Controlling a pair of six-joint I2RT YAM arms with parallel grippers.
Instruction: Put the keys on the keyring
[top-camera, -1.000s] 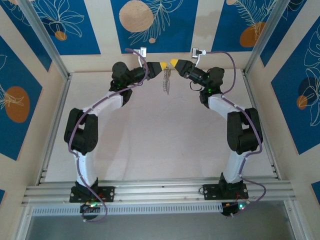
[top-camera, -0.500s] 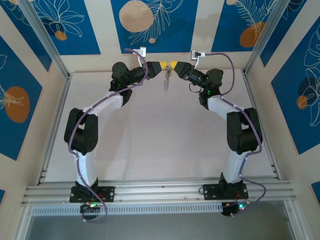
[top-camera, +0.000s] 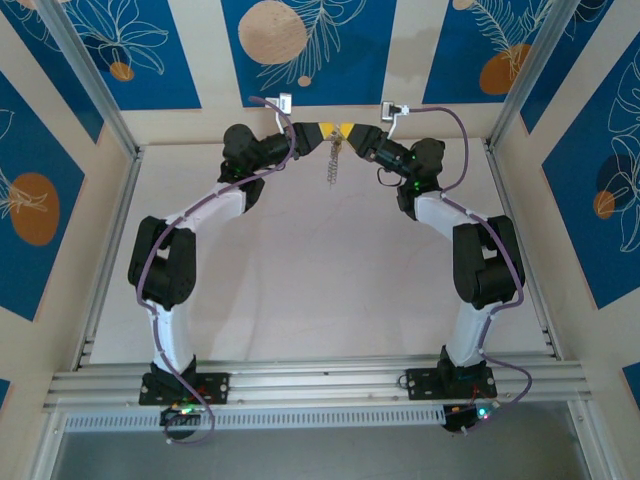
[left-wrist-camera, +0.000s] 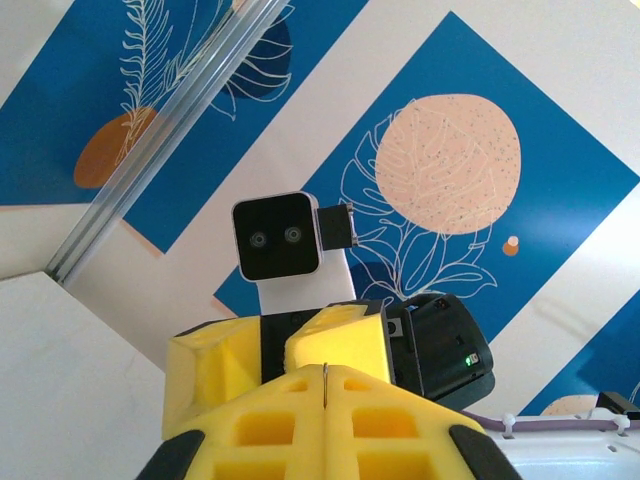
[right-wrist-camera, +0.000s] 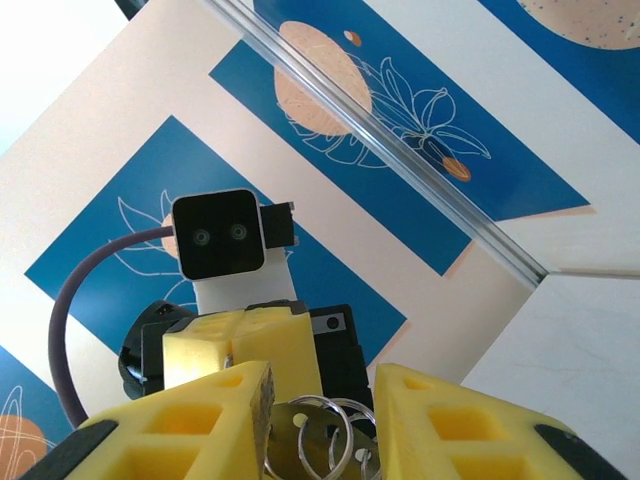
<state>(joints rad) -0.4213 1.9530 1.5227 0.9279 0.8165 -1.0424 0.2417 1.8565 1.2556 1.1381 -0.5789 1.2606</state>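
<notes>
High over the table's back edge, my left gripper (top-camera: 318, 133) and right gripper (top-camera: 348, 130) meet tip to tip. The keys (top-camera: 332, 165) dangle below them as a short silvery string. In the left wrist view my left gripper (left-wrist-camera: 326, 368) is shut on a thin metal edge, the keyring (left-wrist-camera: 326, 382). The right arm's yellow fingers (left-wrist-camera: 340, 340) are just beyond it. In the right wrist view my right gripper (right-wrist-camera: 322, 375) stands open. Flat key heads (right-wrist-camera: 290, 440) and their small wire rings (right-wrist-camera: 335, 440) lie between its fingers. The rest of the keyring is hidden.
A metal frame post (right-wrist-camera: 400, 165) and patterned blue-and-cream walls (top-camera: 290, 45) stand close behind both grippers. The pale tabletop (top-camera: 310, 280) lies below, ringed by aluminium rails (top-camera: 310, 382).
My right gripper has barely moved, and its tip meets the left gripper's tip above the keys. The left arm has stayed put with the keys still hanging.
</notes>
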